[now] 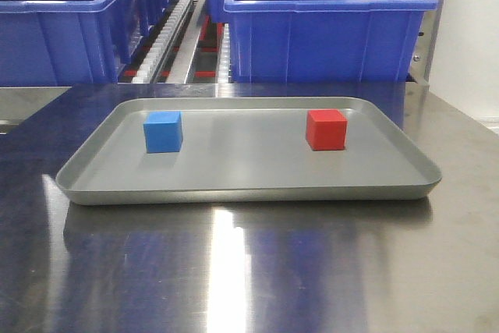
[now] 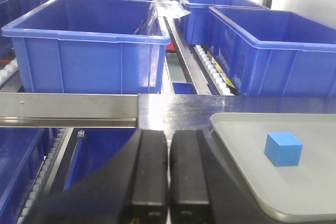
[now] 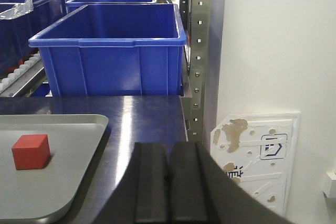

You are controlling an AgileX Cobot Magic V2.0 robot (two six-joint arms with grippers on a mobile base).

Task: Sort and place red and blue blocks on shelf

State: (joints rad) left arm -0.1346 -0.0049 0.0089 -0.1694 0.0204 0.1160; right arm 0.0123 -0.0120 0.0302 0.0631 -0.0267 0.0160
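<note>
Blue block [image 1: 163,131] on the tray's [image 1: 249,194] left half, red block [image 1: 326,129] on its right half, well apart, shelf [image 2: 68,109] with blue bins [image 1: 327,33] behind the tray, left gripper [image 2: 168,177] and right gripper [image 3: 167,182] both pressed closed, empty, near the tray's front corners

One block [image 2: 283,149] is lying on the tray [image 2: 315,182], ahead-right of the left gripper [image 2: 168,139]; the other block [image 3: 31,151], ahead-left of the right gripper [image 3: 167,150]. Bins [image 2: 89,66] are sitting beyond, on the shelf [image 2: 68,108].
</note>
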